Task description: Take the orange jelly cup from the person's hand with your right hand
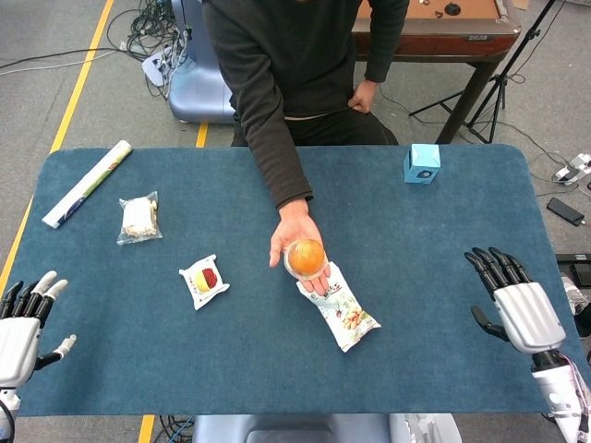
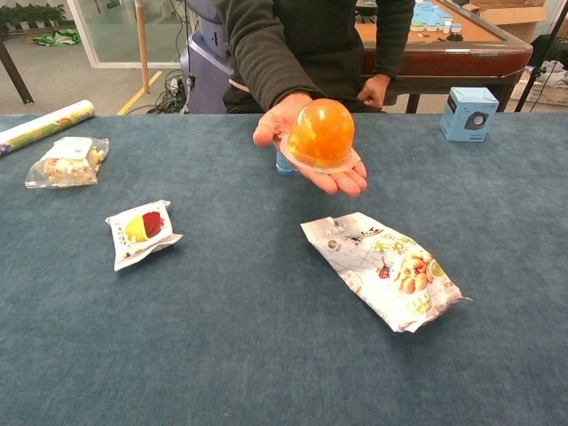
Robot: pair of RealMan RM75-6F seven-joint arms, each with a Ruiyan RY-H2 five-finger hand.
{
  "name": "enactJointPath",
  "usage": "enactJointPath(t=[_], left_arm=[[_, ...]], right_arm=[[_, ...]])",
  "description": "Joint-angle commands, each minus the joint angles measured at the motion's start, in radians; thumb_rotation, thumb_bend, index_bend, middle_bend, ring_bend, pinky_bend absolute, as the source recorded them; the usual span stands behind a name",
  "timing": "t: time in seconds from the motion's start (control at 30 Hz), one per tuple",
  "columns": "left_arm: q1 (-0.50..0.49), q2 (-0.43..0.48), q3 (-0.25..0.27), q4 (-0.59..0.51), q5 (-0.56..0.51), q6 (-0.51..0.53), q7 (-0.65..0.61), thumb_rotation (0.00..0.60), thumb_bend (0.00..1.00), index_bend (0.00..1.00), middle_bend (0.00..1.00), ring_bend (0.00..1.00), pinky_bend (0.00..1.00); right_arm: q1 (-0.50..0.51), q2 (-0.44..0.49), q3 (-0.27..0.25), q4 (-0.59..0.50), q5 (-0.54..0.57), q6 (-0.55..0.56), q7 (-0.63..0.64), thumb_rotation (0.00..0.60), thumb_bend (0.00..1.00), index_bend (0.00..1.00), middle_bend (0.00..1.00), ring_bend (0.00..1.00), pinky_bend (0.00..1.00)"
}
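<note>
The orange jelly cup (image 1: 306, 257) (image 2: 320, 135) lies dome-up on the person's open palm (image 1: 292, 237) (image 2: 308, 140), held over the middle of the blue table. My right hand (image 1: 517, 308) hovers above the table's right edge with its fingers spread and nothing in it, well to the right of the cup. At the table's left front corner my left hand (image 1: 22, 323) is open and holds nothing. Neither hand shows in the chest view.
A printed snack bag (image 1: 341, 307) (image 2: 387, 268) lies just below the person's hand. A small red-and-yellow packet (image 1: 204, 280), a clear bag of snacks (image 1: 138, 218), a rolled tube (image 1: 88, 183) and a light blue box (image 1: 421, 163) also sit on the table (image 1: 434, 249).
</note>
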Motion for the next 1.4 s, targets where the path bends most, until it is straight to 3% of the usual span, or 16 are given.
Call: enactJointPath(t=[0.03,0.33,0.73,1.07,1.4], left_arm=[[0.002,0.001,0.0,0.003,0.0,0.003,-0.005,0.6,0.21,0.14,0.07,0.09,0.02],[0.011,0.004,0.003,0.012,0.002,0.012,-0.02,0.6,0.21,0.14,0.07,0.09,0.02],[0.013,0.006,0.003,0.015,0.003,0.012,-0.025,0.6,0.21,0.14,0.07,0.09,0.02],[0.02,0.009,0.003,0.019,0.002,0.018,-0.032,0.6,0.21,0.14,0.07,0.09,0.02],[0.026,0.01,0.004,0.024,0.0,0.021,-0.036,0.6,0.21,0.14,0.07,0.09,0.02]], right_arm=[[0.071,0.025,0.025,-0.037,-0.015,-0.08,-0.007,0.6,0.32,0.0,0.07,0.0,0.12],[0.274,0.03,0.105,-0.083,0.013,-0.307,-0.013,0.6,0.32,0.0,0.07,0.0,0.12],[0.554,-0.108,0.201,-0.02,0.209,-0.603,-0.082,0.6,0.32,0.0,0.07,0.0,0.12],[0.683,-0.227,0.217,0.06,0.318,-0.668,-0.153,0.6,0.32,0.0,0.07,0.0,0.12],[0.755,-0.272,0.186,0.08,0.398,-0.696,-0.219,0.6,0.32,0.02,0.07,0.0,0.14]])
